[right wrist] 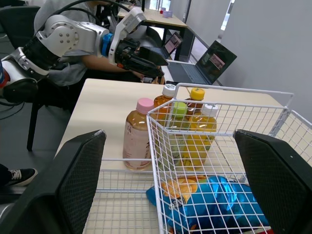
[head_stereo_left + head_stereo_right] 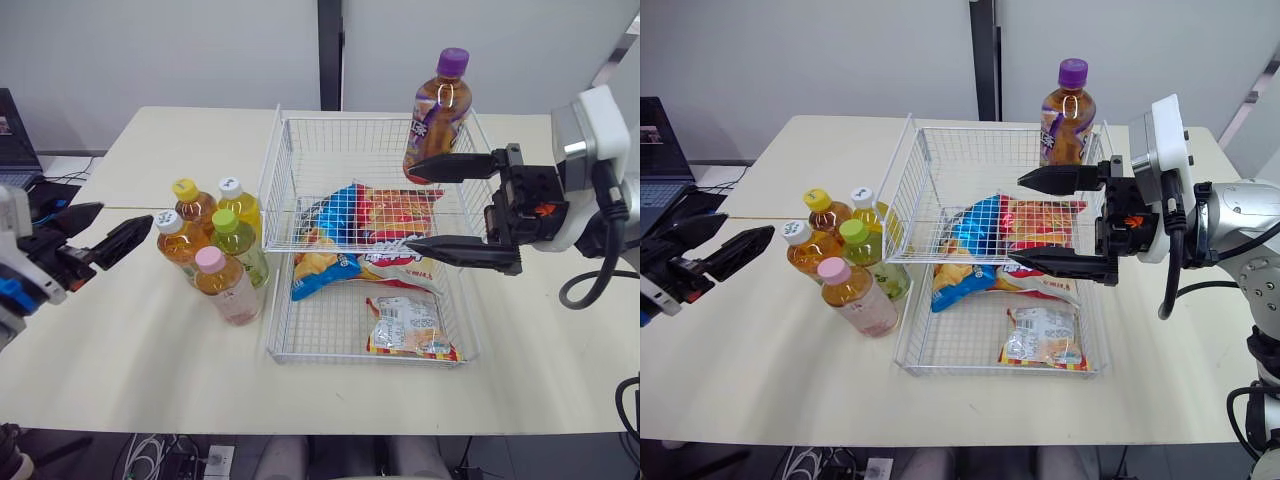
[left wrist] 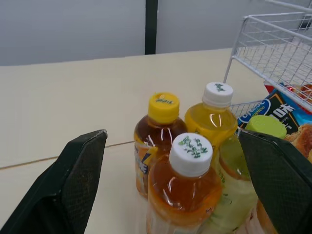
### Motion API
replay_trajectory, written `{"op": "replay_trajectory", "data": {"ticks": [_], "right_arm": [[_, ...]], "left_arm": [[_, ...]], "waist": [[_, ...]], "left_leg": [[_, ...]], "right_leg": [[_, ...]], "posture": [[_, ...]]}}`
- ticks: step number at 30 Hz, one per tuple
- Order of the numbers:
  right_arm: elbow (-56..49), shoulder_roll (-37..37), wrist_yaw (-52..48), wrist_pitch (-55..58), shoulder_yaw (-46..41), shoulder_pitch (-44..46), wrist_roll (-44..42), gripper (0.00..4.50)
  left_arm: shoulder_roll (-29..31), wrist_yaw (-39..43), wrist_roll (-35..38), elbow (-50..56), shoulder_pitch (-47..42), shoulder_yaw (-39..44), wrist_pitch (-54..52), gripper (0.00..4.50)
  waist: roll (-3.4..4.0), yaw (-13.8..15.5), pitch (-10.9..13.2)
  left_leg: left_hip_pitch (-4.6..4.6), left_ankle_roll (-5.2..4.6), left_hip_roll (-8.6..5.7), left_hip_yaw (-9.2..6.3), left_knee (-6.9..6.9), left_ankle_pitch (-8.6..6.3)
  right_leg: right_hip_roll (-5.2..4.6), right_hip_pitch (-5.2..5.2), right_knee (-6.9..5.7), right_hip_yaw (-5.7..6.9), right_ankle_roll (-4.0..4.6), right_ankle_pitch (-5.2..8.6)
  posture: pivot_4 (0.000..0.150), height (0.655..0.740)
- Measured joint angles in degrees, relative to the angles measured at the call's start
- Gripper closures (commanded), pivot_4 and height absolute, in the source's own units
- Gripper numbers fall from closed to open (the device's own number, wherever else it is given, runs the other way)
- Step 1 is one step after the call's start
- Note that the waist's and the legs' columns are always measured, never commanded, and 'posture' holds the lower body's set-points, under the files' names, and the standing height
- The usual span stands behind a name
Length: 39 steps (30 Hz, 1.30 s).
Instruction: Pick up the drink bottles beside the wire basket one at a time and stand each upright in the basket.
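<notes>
Several drink bottles stand upright in a cluster left of the wire basket [image 2: 282, 160]: a yellow-capped one [image 2: 190, 203], a white-capped yellow one [image 2: 238, 203], a white-capped amber one [image 3: 187, 180], a green-capped one [image 2: 238, 245] and a pink-capped one [image 2: 224, 283]. A purple-capped bottle [image 2: 437, 115] stands at the basket's far right corner, its base hidden behind my right gripper's upper finger. My left gripper [image 2: 126, 212] is open, just left of the cluster and level with the caps. My right gripper [image 2: 409, 204] is open over the basket's right half, holding nothing.
Inside the basket lie a blue chip bag [image 2: 330, 240], a red snack bag [image 2: 400, 212] and a small packet [image 2: 405, 328]. A laptop [image 2: 15, 140] sits off the table's left side. A seated person [image 1: 68, 73] is behind my left arm.
</notes>
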State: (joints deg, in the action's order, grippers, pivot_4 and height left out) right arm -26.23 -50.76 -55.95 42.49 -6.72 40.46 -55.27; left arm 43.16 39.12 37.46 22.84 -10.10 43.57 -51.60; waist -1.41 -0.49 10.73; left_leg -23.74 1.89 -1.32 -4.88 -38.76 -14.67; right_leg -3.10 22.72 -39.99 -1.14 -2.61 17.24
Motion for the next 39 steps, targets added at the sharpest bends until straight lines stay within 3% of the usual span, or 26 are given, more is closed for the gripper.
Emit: {"op": "replay_trajectory", "data": {"ticks": [7,34,39], "right_arm": [[-0.01,0.34,-0.06,0.01,0.03,1.09,0.05,0.0],[-1.11,0.23,1.91,0.9,-1.58,-0.76,-0.66,0.0],[-1.11,0.23,2.35,0.95,-1.58,-0.75,-0.68,0.0]], "left_arm": [[-0.65,-3.98,-1.73,-3.62,-2.63,-7.47,4.03,0.03],[0.44,-3.6,-3.06,-7.65,-1.61,-13.43,8.71,0.03],[0.51,-3.34,-3.21,-7.8,-2.71,-14.64,9.5,1.1]], "waist": [[0.0,-0.04,0.0],[0.0,0.01,0.0],[0.0,0.01,0.0]], "left_leg": [[0.0,0.0,0.0,0.02,0.0,0.0],[0.0,-0.01,-0.01,-0.02,0.0,0.0],[-0.01,-0.01,-0.01,-0.02,0.01,0.0]], "right_leg": [[0.02,-0.01,0.01,0.01,0.0,0.0],[0.02,-0.04,0.04,0.05,0.0,0.0],[0.02,-0.04,0.04,0.05,0.0,0.0]], "posture": [[0.15,0.74],[0.15,0.74],[0.15,0.74]]}}
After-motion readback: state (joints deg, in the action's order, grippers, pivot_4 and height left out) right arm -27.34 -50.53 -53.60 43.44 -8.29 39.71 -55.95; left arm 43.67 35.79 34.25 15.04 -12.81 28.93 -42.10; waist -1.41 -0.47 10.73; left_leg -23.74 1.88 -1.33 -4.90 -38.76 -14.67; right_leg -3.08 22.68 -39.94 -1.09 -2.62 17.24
